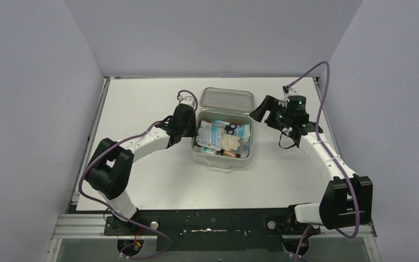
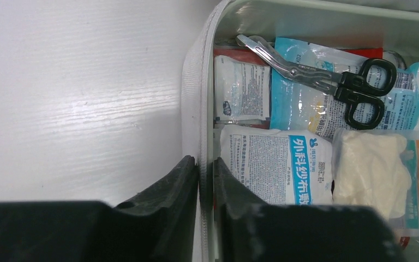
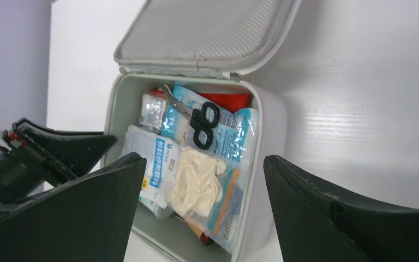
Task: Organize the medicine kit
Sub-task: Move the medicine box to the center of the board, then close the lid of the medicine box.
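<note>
Top view: the medicine kit (image 1: 222, 162), a pale square box with rounded corners, is seen at the middle of a white table (image 1: 142, 180), with its lid (image 1: 226, 101) thrown open toward the far side. The box is filled with packets. The left gripper (image 1: 192, 129) is set against the kit's left wall. The right gripper (image 1: 262, 112) is held just beside the kit's far right corner, apart from it.

Left wrist view: the two dark fingers (image 2: 169, 188) of the left gripper are seen pressed together on the kit's left wall, one outside and one inside, with the rim pinched between them. Inside the box, scissors (image 2: 316, 76) with black handles are laid across blue-and-white packets. A white packet (image 2: 273, 164) with a blue band is seen nearer the camera. Beside it is a clear packet (image 2: 368, 169) of pale folded material, possibly gloves or gauze.

Right wrist view: the right gripper's jaws are spread wide, with nothing between them, and the open kit is framed in the gap beyond. The mesh-lined inside of the lid is shown. A red item (image 3: 226, 101) is partly covered at the back of the box.
</note>
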Available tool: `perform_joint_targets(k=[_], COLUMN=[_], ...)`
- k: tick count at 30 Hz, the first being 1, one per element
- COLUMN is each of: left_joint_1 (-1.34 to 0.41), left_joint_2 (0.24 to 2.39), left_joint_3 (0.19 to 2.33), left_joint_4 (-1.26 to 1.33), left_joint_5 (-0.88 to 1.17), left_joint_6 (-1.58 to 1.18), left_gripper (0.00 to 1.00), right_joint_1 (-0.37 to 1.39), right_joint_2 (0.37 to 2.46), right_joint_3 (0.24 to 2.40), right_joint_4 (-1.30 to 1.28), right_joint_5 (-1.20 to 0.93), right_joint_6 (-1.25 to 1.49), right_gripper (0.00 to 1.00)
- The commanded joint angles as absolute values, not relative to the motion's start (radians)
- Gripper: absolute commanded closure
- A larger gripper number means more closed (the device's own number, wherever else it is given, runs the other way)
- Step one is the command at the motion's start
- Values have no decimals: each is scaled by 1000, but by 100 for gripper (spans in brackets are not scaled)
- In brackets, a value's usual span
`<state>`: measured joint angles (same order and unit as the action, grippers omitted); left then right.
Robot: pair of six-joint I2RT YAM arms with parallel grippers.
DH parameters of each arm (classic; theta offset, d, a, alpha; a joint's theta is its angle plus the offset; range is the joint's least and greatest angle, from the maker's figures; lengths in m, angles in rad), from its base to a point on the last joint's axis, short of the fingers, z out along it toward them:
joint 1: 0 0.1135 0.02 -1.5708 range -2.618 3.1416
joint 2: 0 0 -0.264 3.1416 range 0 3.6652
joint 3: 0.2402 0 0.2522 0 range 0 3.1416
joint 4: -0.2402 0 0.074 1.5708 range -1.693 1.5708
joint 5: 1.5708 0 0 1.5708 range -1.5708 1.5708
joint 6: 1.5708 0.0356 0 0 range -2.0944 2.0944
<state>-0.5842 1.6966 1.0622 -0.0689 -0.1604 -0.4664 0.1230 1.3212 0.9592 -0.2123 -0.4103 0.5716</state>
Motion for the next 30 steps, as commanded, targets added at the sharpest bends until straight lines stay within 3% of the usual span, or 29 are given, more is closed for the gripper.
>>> perform_joint_targets(k=[1, 4, 7, 10, 11, 12, 20, 30], left_joint_1=[-558, -541, -513, -488, -483, -475, -408, -330], left_joint_2=[1571, 1545, 1522, 1484, 1467, 1450, 1311, 1210], left_joint_3=[1062, 1082, 1103, 1108, 1107, 1103, 1075, 920], left_joint_4=[2, 2, -44, -70, -80, -89, -210, -266], left_joint_5=[-123, -78, -23, 34, 43, 54, 189, 241], left_joint_6=[-495, -500, -511, -515, -505, -493, -341, -262], left_gripper=[74, 60, 45, 36, 15, 4, 3, 3], right_joint_1=[94, 79, 70, 68, 69, 69, 60, 29], right_joint_2=[1370, 1425, 1485, 1561, 1584, 1608, 1758, 1989], right_joint_3=[939, 913, 887, 900, 911, 917, 998, 1145], right_joint_4=[3, 163, 326, 399, 403, 417, 411, 556], right_joint_5=[-468, -534, -562, -574, -569, -563, -490, -687], right_joint_6=[674, 744, 838, 896, 908, 920, 977, 1021], right_gripper=[18, 13, 0, 0, 0, 0, 0, 0])
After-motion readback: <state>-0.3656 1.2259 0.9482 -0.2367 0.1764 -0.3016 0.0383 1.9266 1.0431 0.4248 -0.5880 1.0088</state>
